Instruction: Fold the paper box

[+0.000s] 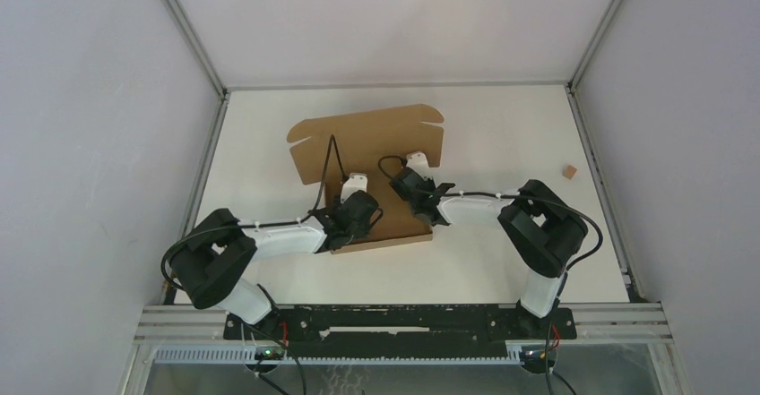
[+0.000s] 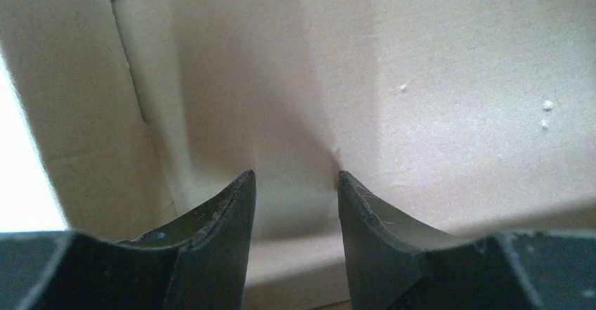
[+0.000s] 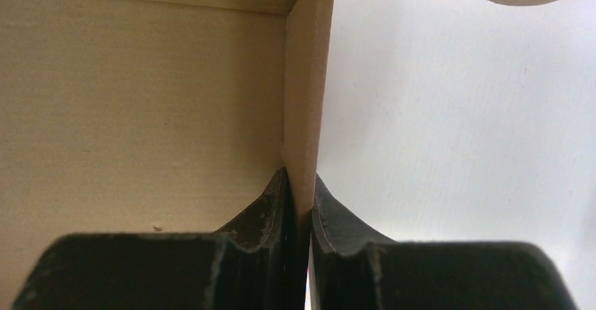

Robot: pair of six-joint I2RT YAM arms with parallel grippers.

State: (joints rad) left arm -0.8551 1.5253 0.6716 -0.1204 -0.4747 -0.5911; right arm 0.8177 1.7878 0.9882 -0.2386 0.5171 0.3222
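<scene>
1. Bases of both arms sit on the rail at your near table (image 1: 502, 135) edge. The left arm (image 1: 269, 238) and right arm (image 1: 502, 205) each bend inward toward the middle.
2. Your left gripper (image 2: 295, 176) is over the near-left part of the paper box (image 1: 376, 140). In its wrist view the two fingers stand apart with nothing between them, pointing at an inside panel close to a folded corner. You cannot tell whether the tips touch that panel.
3. Your right gripper (image 3: 301, 176) is just to the right of the left one and a little farther in. Its wrist view shows the fingers pressed onto a thin upright cardboard wall of the box, one finger on each face, pinching its edge.
4. The paper box lies at mid-table, under and just beyond the two grippers. Its base panel is flat on the table with its near edge by the left wrist, and a wide flap with a notched far edge seems to stand up at the back.
5. A tiny brown scrap (image 1: 567, 171) lies well apart to the right, near the table's right edge.
6. Grey walls (image 1: 385, 19) close the cell farthest back.
</scene>
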